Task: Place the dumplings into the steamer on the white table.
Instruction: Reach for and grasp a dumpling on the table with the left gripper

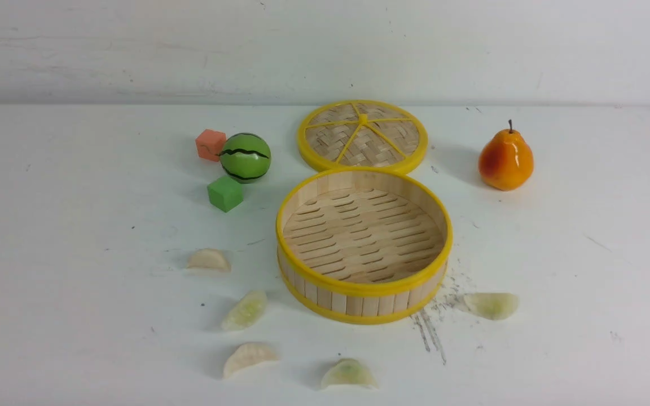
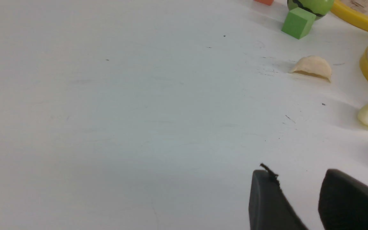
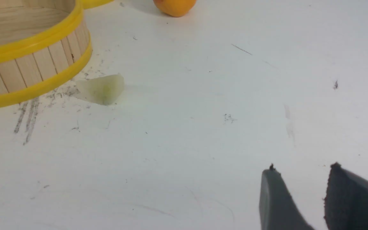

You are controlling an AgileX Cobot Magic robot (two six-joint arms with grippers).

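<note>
Cream dumplings [image 1: 245, 310] are scattered by steamer [image 1: 359, 301], long axes mostly crosswise, one slanted; left hand [image 2: 297, 179], right hand [image 3: 302, 171] seen spread, empty.

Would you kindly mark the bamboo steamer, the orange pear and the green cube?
Round bamboo steamer basket [image 1: 359, 304]: front view, near wall.
Orange pear [image 1: 505, 160]: front view, belly.
Green cube [image 1: 224, 186]: front view, top face.

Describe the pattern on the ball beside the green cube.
The ball is green with wavy black stripes; clearest in front view.
</note>
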